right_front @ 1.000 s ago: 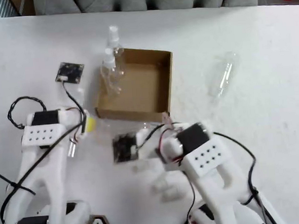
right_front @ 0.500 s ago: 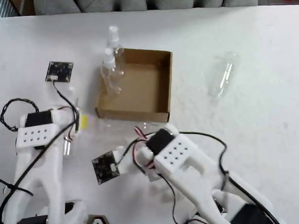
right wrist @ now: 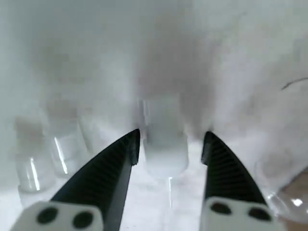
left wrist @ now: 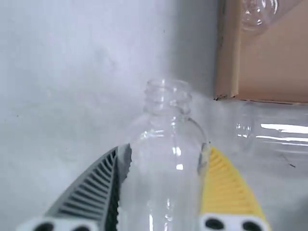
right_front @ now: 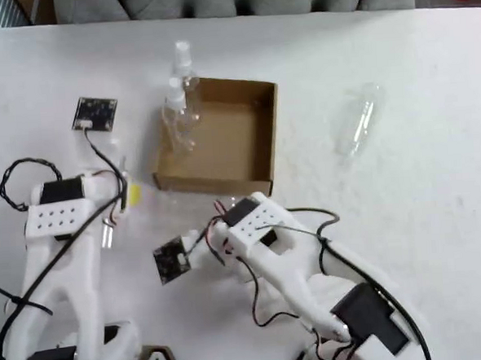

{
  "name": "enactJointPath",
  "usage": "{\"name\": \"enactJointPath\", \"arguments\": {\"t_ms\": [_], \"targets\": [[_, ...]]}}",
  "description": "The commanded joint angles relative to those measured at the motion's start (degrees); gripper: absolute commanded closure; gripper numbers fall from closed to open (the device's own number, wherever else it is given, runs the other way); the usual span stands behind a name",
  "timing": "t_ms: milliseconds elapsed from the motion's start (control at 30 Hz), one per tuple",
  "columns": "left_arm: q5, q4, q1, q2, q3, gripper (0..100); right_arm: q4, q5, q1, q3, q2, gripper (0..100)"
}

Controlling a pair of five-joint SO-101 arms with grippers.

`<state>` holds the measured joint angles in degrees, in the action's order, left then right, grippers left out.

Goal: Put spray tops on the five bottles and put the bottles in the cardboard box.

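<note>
The left hand [left wrist: 163, 155] pinches a clear plastic bottle [left wrist: 166, 120] near the brown cardboard box [left wrist: 226, 48], its open neck left free for capping. The right hand [right wrist: 171, 139], spread, straddles a white spray top [right wrist: 165, 149] on the table [right_front: 436, 176], seemingly poised to grasp.

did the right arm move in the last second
Yes. In the high view the right arm swung left, from the front right corner of the cardboard box toward its middle.
</note>
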<state>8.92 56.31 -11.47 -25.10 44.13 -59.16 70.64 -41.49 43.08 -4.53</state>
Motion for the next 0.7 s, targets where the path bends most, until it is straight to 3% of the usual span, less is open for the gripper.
{"name": "enactJointPath", "arguments": {"t_ms": [0,167,500,667], "targets": [[-0.26,-1.58,-0.75,-2.51,-0.26,98,0.66,0.35,0.75,-3.25,1.1,98.2],[-0.35,-1.58,-0.92,-2.86,0.0,98,-4.35,-1.14,3.12,-7.3,1.1,98.7],[-3.52,-0.35,-1.01,-3.38,-0.26,98,-19.47,-23.91,15.52,-24.79,1.1,98.3],[-3.52,1.58,-1.01,-12.26,2.02,98,-22.81,-36.22,20.0,-24.62,-2.15,98.3]]}}
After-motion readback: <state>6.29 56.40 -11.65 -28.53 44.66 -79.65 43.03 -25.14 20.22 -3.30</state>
